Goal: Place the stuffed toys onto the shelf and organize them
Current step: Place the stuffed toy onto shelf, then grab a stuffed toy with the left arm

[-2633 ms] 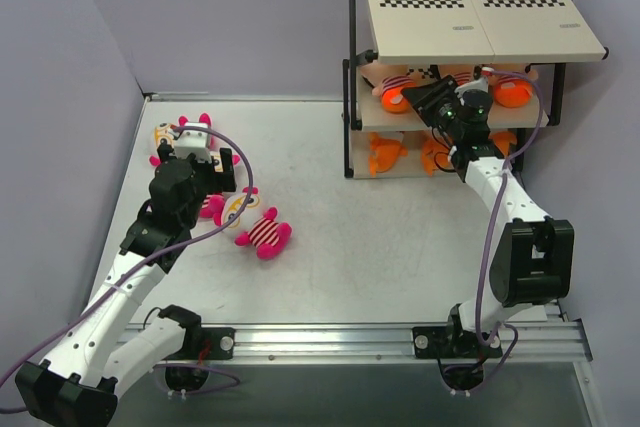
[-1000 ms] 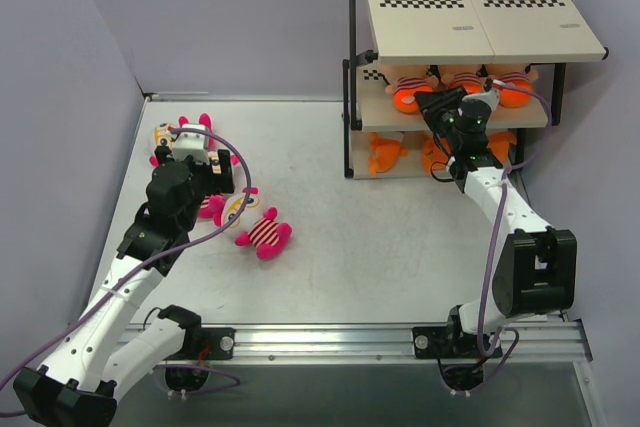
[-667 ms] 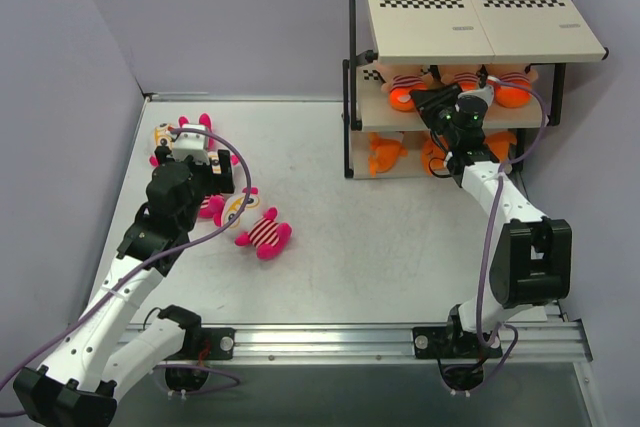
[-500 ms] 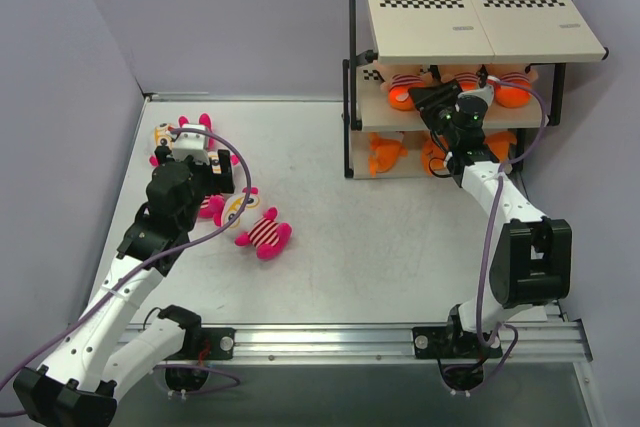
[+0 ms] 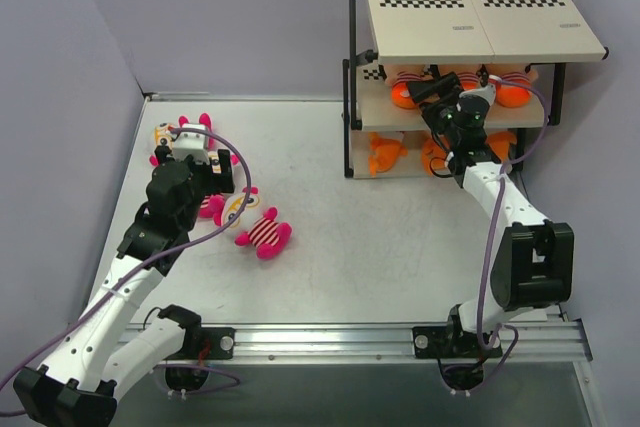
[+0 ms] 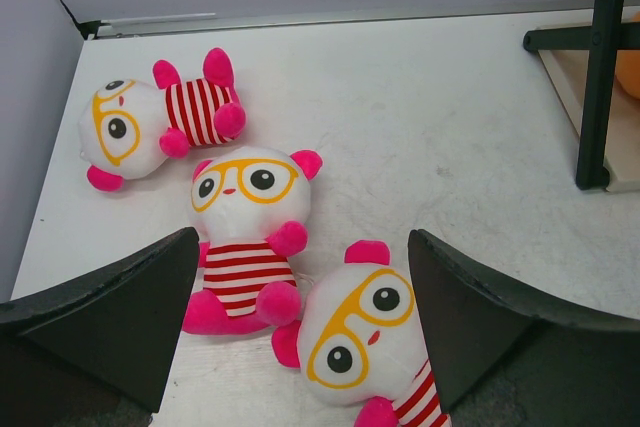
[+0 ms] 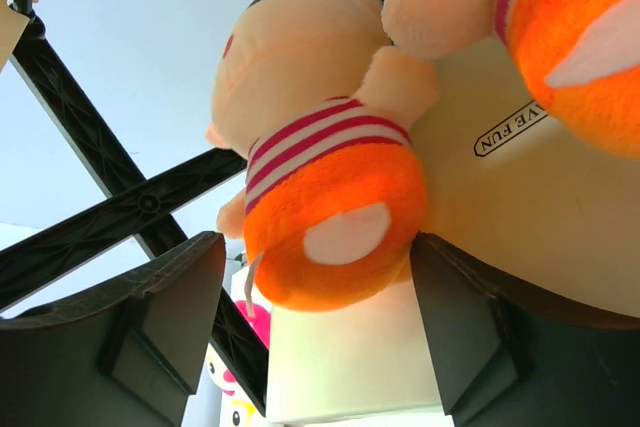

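Top external: the shelf [image 5: 480, 22] stands at the far right of the table [image 5: 400, 237]. Its middle tier is lined with striped dolls [image 5: 405, 89] and its bottom tier with orange sharks [image 5: 385, 155], three of each as far as can be made out, while the top board carries nothing. The right gripper [image 5: 440, 97] reaches into the front of the middle tier, among the dolls. Well apart from the shelf, on the left of the table, the left gripper [image 5: 193, 152] hangs over three pink toys [image 5: 265, 234], one lying clear of the arm and two partly hidden beneath it

Left wrist: the left gripper's jaws are spread wide with nothing between them. The pink toys, white-faced with yellow-rimmed glasses, lie face up on the table below. Two of them touch, and the third lies just beside them, toward the side wall

Right wrist: the nearest doll [image 7: 320, 177] sits at the edge of the middle board, head toward the back. The right gripper's fingers stand apart on either side of its orange bottom, with a gap showing on one side, so the doll rests on the board unpinched. A second doll shows beside it at the upper right

By this reckoning six of the nine toys are shelved and sorted by kind; the pink trio is what is left, and the bare top board looks the natural place for it
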`<state>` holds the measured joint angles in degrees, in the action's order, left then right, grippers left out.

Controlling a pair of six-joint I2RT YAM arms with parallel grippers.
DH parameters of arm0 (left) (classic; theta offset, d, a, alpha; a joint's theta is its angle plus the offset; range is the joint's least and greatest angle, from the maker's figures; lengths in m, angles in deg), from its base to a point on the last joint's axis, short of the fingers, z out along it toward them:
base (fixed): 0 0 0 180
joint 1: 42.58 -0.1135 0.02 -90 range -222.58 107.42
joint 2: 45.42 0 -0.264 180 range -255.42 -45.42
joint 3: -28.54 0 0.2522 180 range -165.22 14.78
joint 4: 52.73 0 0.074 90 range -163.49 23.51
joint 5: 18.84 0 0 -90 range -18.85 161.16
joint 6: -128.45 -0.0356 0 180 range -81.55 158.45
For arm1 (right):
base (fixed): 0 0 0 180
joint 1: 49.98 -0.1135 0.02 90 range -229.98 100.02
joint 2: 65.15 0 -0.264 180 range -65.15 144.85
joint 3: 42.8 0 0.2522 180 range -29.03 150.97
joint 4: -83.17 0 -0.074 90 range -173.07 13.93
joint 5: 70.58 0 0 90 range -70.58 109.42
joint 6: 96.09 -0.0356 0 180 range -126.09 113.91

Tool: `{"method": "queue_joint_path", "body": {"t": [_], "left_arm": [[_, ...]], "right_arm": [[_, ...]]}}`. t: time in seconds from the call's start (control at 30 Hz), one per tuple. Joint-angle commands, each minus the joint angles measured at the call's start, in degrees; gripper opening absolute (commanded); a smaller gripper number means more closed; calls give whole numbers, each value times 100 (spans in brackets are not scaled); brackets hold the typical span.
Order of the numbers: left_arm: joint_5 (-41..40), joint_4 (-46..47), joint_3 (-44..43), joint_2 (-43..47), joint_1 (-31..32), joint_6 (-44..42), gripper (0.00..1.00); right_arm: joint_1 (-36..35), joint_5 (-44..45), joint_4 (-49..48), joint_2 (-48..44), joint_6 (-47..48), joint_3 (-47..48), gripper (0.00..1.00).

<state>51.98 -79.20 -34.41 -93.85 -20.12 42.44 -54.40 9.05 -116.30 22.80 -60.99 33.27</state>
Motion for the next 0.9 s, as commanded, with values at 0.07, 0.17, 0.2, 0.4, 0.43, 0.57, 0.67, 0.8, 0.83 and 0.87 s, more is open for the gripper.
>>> {"method": "queue_joint_path", "body": {"t": [0.07,0.17,0.2,0.4,0.43,0.57,0.67,0.8,0.83,0.87], "left_arm": [[-42,41,-3,87,30,-56,94],[-24,41,-12,88,31,-56,94],[-24,32,-12,88,22,-56,94],[-16,-3,-21,79,22,-39,94],[-16,-12,-29,87,22,-39,94],[2,-21,-47,105,30,14,94],[55,-30,-47,88,22,49,94],[72,-82,-82,53,22,111,94],[72,-109,-91,35,22,128,94],[72,-126,-100,26,22,155,94]], "right_arm": [[38,149,27,-462,163,45,79],[30,193,141,-576,207,1,82],[38,228,194,-637,242,-16,82],[47,272,677,-988,391,-25,85],[47,281,895,-1068,461,-34,85],[38,308,1467,-1560,637,-200,87],[47,378,2135,-2025,900,-297,89],[56,667,3119,-2667,1392,-307,91],[65,711,3521,-2912,1524,-298,92],[73,860,3726,-3036,1630,-280,93]]}}
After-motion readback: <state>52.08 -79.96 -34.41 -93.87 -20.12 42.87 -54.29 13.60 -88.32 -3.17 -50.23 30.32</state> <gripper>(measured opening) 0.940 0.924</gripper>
